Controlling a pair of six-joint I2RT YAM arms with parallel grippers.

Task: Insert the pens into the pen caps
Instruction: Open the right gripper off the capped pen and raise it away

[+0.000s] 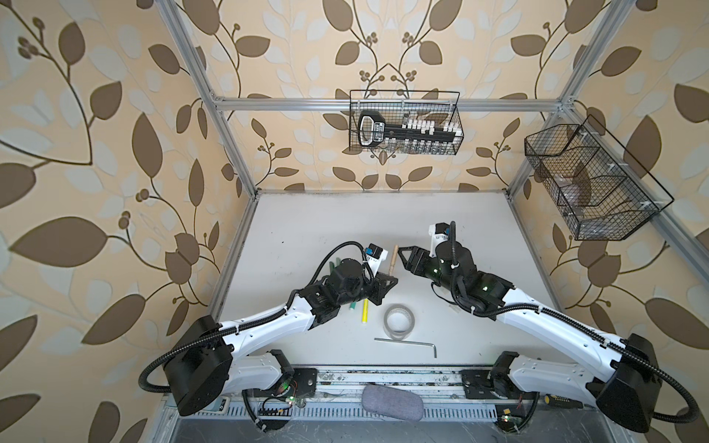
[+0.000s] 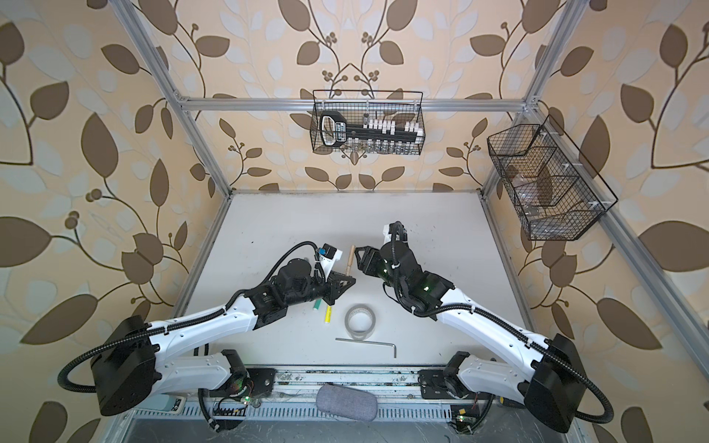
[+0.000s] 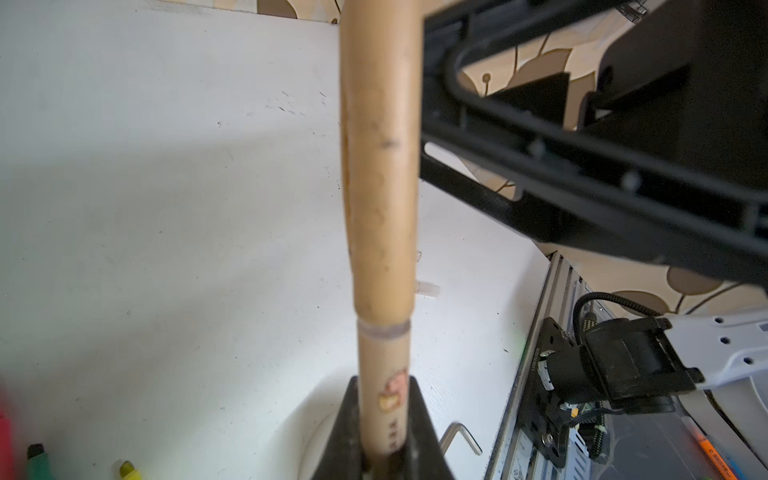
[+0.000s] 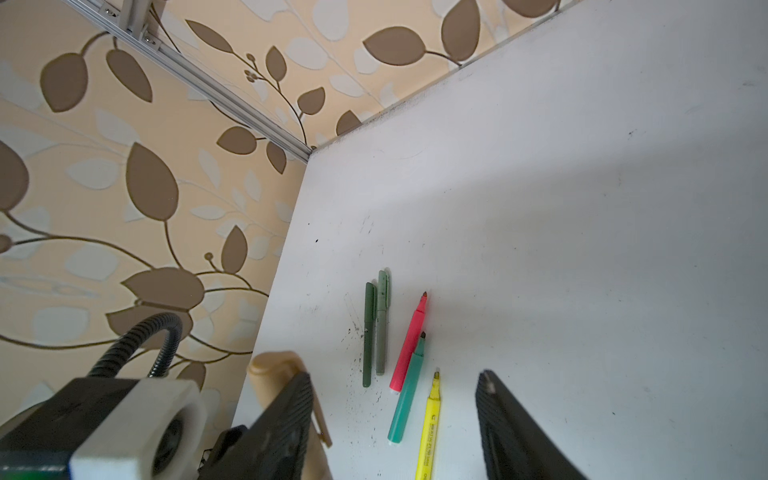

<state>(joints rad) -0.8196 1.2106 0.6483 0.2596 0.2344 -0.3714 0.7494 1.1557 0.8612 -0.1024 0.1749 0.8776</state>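
Note:
My left gripper is shut on the tan pen and holds it pointing up and away. The tan pen cap sits on the pen's end, down to a seam. My right gripper is open just right of the cap. The cap lies outside one finger, with nothing between the jaws. On the table lie the dark green pen, grey-green pen, pink marker, green marker and yellow marker. A whitish cap lies further off.
A roll of clear tape and a silver hex key lie near the front middle. A grey case rests on the front rail. Wire baskets hang on the back wall and the right wall.

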